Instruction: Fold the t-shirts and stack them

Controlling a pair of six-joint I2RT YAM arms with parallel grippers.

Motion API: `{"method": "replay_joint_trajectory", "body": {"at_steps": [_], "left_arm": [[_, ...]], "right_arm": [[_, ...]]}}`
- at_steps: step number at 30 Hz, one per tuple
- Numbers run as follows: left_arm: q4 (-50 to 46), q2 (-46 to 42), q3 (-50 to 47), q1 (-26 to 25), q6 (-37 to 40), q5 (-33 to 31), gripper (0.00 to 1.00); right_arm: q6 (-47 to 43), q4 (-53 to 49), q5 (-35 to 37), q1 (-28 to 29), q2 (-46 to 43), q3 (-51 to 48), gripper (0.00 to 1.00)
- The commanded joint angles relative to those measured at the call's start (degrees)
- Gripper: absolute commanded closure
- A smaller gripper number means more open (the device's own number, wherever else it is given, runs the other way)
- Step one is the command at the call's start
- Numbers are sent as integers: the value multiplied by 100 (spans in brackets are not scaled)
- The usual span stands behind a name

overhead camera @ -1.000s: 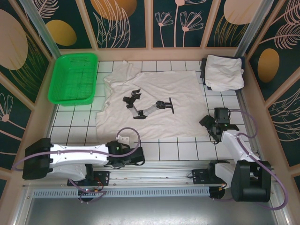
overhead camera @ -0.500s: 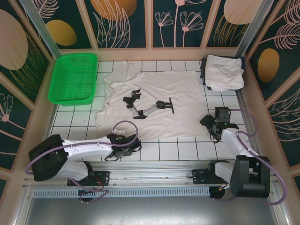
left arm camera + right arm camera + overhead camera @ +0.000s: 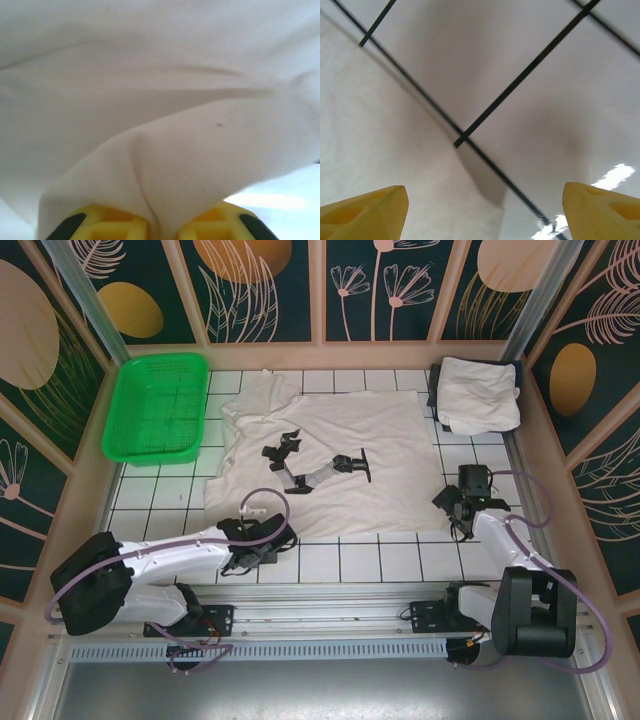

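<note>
Left pincer (image 3: 162,227) is clenched, a fold of the spread t-shirt's (image 3: 380,430) near hem nipped between its yellow fingers (image 3: 115,227)! Across from it, the right pincer (image 3: 485,210) hangs released, jaws wide, straddling the cloth's edge at the near right corner, tile showing beneath, nothing gripped. Beyond both pincers that shirt lies flat on the tiled bench (image 3: 340,560), sleeves out, not yet folded up. Farther beyond the right pincer, in the far corner, a folded t-shirt (image 3: 478,392) sits done. Far beyond the left one stands a green mesh basket (image 3: 158,405). By my reckoning: one finished, this one barely begun, stacking to follow.
</note>
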Motion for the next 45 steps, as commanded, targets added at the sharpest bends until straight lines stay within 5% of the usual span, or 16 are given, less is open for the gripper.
{"method": "replay_joint_trajectory", "body": {"at_steps": [1, 2, 7, 16, 27, 33, 40, 45], "left_arm": [[-295, -158, 499, 25, 626, 128, 93], [-409, -149, 614, 19, 722, 163, 100], [-740, -280, 1027, 20, 1148, 326, 100], [231, -1000, 651, 76, 1538, 782, 100], [1512, -821, -288, 1582, 1779, 1563, 96], [1687, -578, -345, 2122, 2041, 1578, 97], [2012, -233, -559, 2627, 2154, 1676, 91], [2056, -11, -580, 2863, 2160, 1662, 68]], "right_arm": [[193, -141, 132, -9, -424, -4, 18], [239, -24, -137, -13, -492, -74, 18], [520, -93, -645, -4, -466, -249, 16], [1104, -369, -160, 253, -717, -592, 19], [781, 765, -786, 237, 167, -402, 63], [375, 270, -696, 258, 924, 311, 83], [353, 194, -615, 839, 1711, 1336, 60], [-27, 58, -1142, 901, 2687, 2381, 54]]}}
